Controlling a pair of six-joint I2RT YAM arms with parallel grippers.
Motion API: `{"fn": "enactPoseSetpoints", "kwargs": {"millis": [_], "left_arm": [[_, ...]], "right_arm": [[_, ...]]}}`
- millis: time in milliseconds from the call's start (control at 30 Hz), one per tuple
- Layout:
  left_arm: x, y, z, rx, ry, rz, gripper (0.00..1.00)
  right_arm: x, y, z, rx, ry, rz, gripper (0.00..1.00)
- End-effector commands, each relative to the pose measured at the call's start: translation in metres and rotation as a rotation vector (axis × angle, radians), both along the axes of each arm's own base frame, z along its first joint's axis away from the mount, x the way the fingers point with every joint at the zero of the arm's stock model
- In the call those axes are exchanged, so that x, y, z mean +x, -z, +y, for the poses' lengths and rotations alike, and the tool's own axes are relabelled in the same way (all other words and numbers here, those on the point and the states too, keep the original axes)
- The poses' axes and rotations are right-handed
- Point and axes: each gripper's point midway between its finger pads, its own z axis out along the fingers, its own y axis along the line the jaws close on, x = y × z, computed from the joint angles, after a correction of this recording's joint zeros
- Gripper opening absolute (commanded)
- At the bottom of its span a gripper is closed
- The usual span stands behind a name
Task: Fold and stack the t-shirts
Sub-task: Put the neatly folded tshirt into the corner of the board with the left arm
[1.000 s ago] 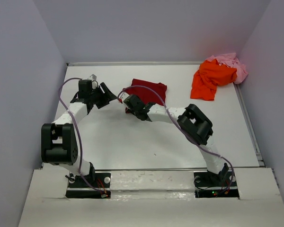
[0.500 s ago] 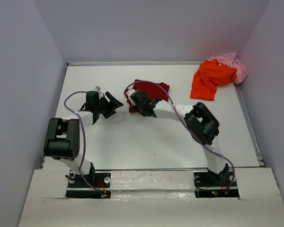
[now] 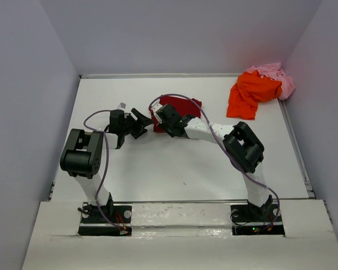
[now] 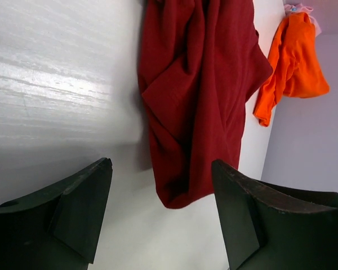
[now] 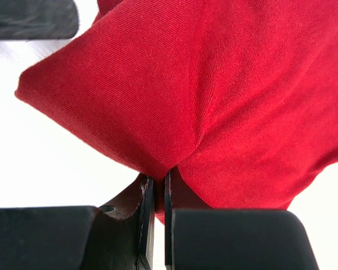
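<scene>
Pinching dark red t-shirt (image 5: 225, 84): right gripper (image 5: 156, 188).

No txt, label, brand, no. or sign can be read in any view. At the right arm's base (image 3: 258, 219), approx. 5 o'clock in the top view, only tiny lit dots are seen, too small for any chars to be made out.
</scene>
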Motion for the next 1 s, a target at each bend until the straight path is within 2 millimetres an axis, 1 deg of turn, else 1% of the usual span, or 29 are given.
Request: {"fn": "enactPoseSetpoints", "kwargs": {"millis": [0,67,133,167,267,400,667,833,967], "left_arm": [[0.009,-0.01,-0.005,-0.049,-0.005,-0.067,0.8],[0.011,-0.01,-0.006,-0.067,-0.011,-0.075,0.8],[0.012,-0.004,-0.011,-0.095,-0.008,-0.061,0.8],[0.012,0.002,-0.017,-0.117,0.006,-0.042,0.8],[0.013,0.011,-0.023,-0.15,0.011,-0.023,0.8],[0.016,0.014,-0.029,-0.17,0.011,-0.023,0.8],[0.02,0.004,-0.032,-0.204,0.0,-0.054,0.8],[0.02,-0.012,-0.031,-0.212,0.001,-0.079,0.8],[0.021,-0.015,-0.03,-0.211,-0.003,-0.079,0.8]], "right_arm": [[0.005,-0.041,0.001,0.083,0.008,-0.042,0.0],[0.004,-0.043,0.0,0.087,0.011,-0.043,0.0],[0.003,-0.04,0.0,0.084,0.011,-0.038,0.0],[0.003,-0.04,-0.001,0.082,0.012,-0.037,0.0],[0.002,-0.041,-0.003,0.082,0.013,-0.038,0.0],[0.0,-0.044,-0.003,0.089,0.012,-0.038,0.0],[-0.001,-0.04,-0.006,0.075,0.016,-0.034,0.0],[0.0,-0.037,-0.006,0.068,0.02,-0.034,0.0],[-0.001,-0.035,-0.005,0.073,0.021,-0.024,0.0]]}}
